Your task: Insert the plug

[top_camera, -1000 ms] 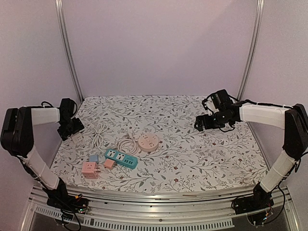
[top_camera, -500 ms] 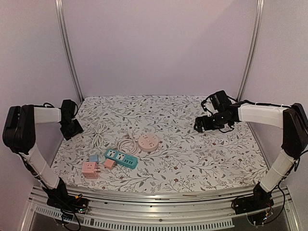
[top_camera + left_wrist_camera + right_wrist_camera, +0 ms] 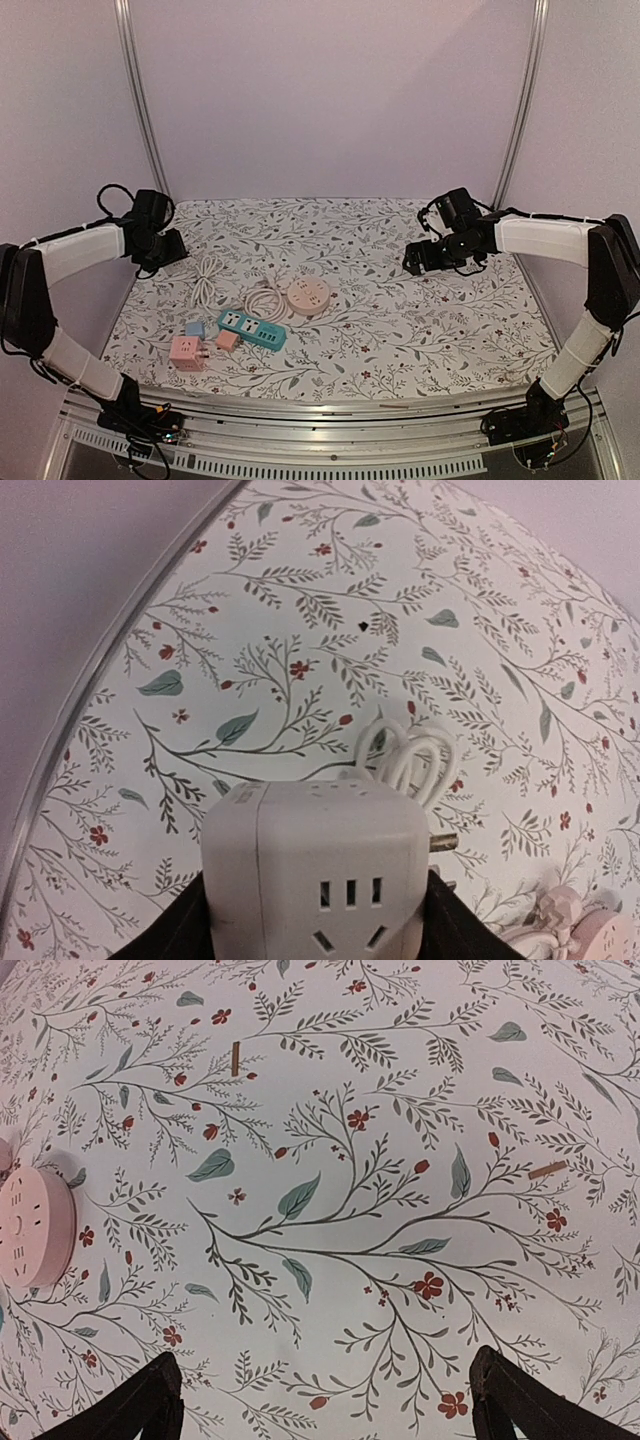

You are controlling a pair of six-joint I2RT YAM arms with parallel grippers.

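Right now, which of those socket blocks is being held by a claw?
The white plastic cube socket, gripped in the left claw; the pink cube socket, small blue adapter and teal power strip lie on the table.

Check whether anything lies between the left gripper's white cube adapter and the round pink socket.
Yes: a looped white cable and the round pink socket's own coiled cord lie on the table between it and the white cube adapter.

On the tabletop (image 3: 400,330), the strip (image 3: 252,330) lies just near-left of the round socket (image 3: 308,297), three adapters (image 3: 187,353) farther left, the cable (image 3: 206,276) left of it. My left tool (image 3: 168,250) carries the cube (image 3: 320,870) far left; my right tool (image 3: 415,260) hangs right and behind.
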